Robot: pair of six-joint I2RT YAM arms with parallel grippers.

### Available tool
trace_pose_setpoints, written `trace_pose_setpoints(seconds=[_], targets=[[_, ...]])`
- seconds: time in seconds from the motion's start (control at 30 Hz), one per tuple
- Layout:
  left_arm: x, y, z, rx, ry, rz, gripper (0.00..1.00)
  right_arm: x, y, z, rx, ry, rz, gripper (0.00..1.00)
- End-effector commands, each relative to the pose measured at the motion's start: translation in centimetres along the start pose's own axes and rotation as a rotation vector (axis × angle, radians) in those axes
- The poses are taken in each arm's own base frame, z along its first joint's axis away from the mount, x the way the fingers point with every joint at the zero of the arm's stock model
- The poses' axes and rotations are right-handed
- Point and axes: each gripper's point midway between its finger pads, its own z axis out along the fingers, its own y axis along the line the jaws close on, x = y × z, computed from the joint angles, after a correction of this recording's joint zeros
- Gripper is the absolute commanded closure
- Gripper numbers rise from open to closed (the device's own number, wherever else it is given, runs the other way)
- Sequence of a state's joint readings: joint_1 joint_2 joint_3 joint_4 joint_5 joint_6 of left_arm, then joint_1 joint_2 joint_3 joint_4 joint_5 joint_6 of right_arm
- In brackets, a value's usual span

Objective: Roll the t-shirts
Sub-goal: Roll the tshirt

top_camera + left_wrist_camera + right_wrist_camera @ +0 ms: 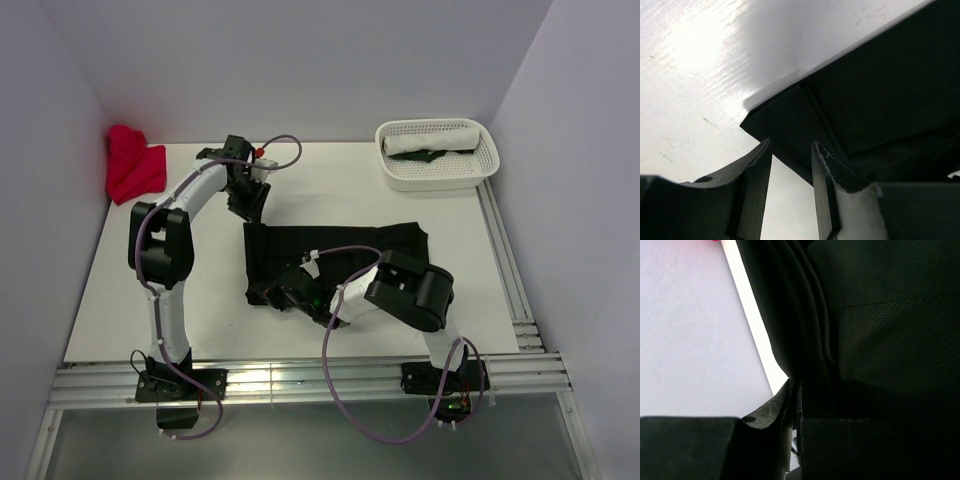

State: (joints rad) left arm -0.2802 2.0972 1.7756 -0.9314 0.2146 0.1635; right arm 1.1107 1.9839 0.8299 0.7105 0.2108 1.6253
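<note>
A black t-shirt [345, 258] lies flat and folded on the white table. My left gripper [249, 208] is open at the shirt's far left corner. In the left wrist view its fingertips [790, 146] stand apart just short of that corner [790, 120], with bare table in the gap. My right gripper [273, 294] is shut on the shirt's near left edge. In the right wrist view [799, 386] folds of black cloth [880, 315] run into the closed jaws. A red t-shirt [133, 163] lies bunched at the far left against the wall.
A white lattice basket [437, 182] stands at the back right and holds a rolled white shirt [432, 139] and a dark one. Aluminium rails [300, 380] run along the near edge and the right side. Walls close in the left, back and right.
</note>
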Motion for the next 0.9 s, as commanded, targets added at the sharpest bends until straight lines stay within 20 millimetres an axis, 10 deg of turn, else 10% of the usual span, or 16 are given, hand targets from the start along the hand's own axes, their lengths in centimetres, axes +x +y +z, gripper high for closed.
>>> trace_pose_setpoints(seconds=[0.0,0.17,0.5,0.87], targets=[[-1.6,-0.8,-4.2,0.060,-0.107,0.003,0.56,-0.2,0.9,0.0,-0.044,-0.023,0.033,0.96],[0.2,1.3,-5.1,0.098,-0.155,-0.084,0.38,-0.3,0.5,0.1,-0.040,-0.028,0.047,0.96],[3.8,1.0,-0.5,0.234,-0.074,-0.252,0.32,-0.5,-0.2,0.2,-0.030,-0.037,0.049,0.97],[4.4,1.0,3.0,0.274,-0.035,-0.366,0.45,-0.8,-0.8,0.0,-0.014,-0.051,0.039,0.97]])
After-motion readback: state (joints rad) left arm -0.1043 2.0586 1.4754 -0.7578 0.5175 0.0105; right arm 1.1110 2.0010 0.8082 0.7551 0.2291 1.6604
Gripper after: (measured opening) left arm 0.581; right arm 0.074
